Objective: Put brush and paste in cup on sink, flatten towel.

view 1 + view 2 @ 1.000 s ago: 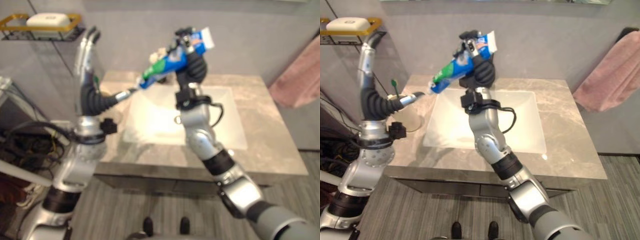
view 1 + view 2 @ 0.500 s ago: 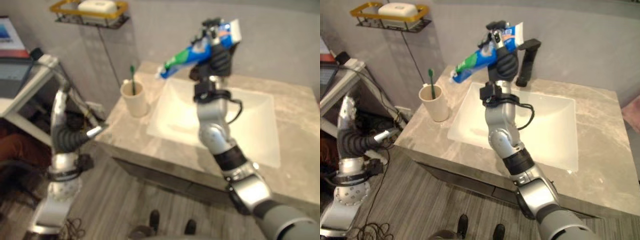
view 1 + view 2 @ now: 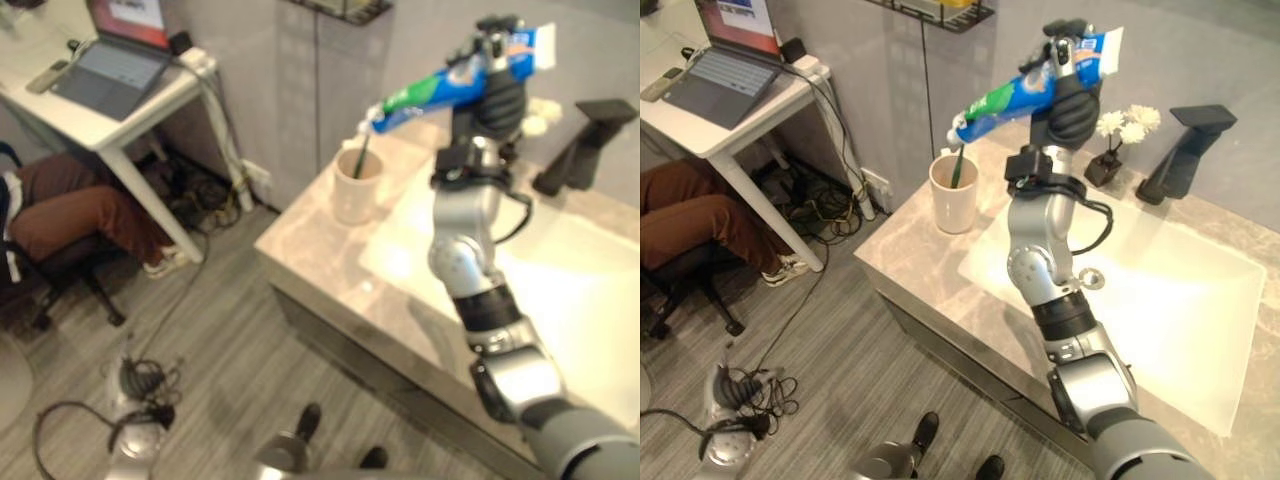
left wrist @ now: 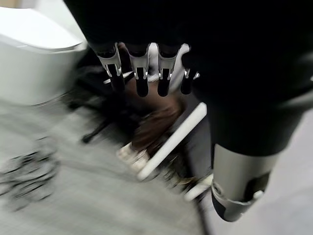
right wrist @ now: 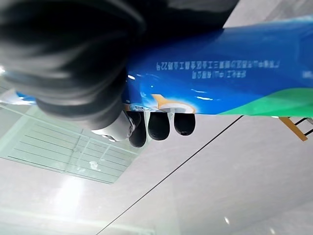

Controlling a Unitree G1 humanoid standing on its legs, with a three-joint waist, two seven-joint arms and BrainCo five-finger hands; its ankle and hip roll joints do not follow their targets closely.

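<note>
The right robot hand (image 3: 1068, 88) stays clamped round a blue-and-green toothpaste tube (image 3: 1032, 88), held high with its capped end angled down toward the beige cup (image 3: 953, 193) at the worktop's (image 3: 925, 262) left end, near the front corner. Over the past second the head camera has swung left, so the cup has come fully into sight; against the cup itself, the tube's cap now reads as close above and just to the sink side of the rim, where a second ago it was well off over the basin. A green toothbrush (image 3: 956, 168) already stands in the cup, so the brush half of the job looks done and the paste appears to be on its final approach. The left robot hand (image 4: 146, 73) hangs low over the floor, away from the worktop, fingers straight and relaxed, holding nothing. To the right of the cup lies the white sink basin (image 3: 1160, 300), with a black faucet (image 3: 1180, 150) and a small vase of white flowers (image 3: 1118, 140) along the worktop's back edge. The upright toothbrush is the likeliest obstacle for the descending tube. Beyond the worktop, a seated person's legs (image 3: 690, 215) show under a white desk carrying a laptop (image 3: 725, 55), and a wire shelf (image 3: 935, 12) hangs on the wall.
</note>
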